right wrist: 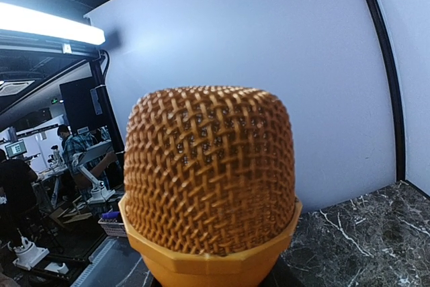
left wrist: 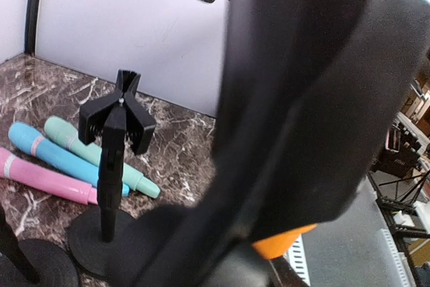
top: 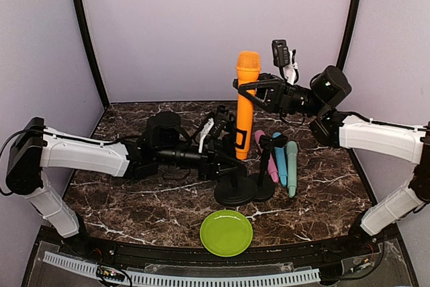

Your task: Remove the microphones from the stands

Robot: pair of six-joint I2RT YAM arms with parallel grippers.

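Lavender walls [top: 201, 25] close in a dark marble table [top: 322, 186], and all the action is at centre stage. An orange microphone [top: 246, 102] stands bolt upright, its lower end down at the clip of a black stand [top: 235, 191] whose round base sits on the marble.

Up top, the right gripper [top: 247, 87] reaches in from the right, and its jaws are clamped on the microphone's body just under the mesh head. On the right wrist camera, that mesh head [right wrist: 211, 173] fills the view.

Down low, the left gripper [top: 227, 136] comes in from the left, right against the stand's clip and the bottom of the microphone. Its wrist camera is almost blocked by a blurred black shape, with only a sliver of orange [left wrist: 282, 240] peeking out below. I cannot tell whether those jaws are apart or gripping.

Just right of the action is a second stand [left wrist: 111, 166], its clip holding nothing. Behind it, three more lie flat side by side: a pink microphone [left wrist: 47, 179], a blue microphone [left wrist: 60, 156] and a teal microphone [left wrist: 94, 156]. Near the front edge of the table sits a green plate [top: 226, 232].
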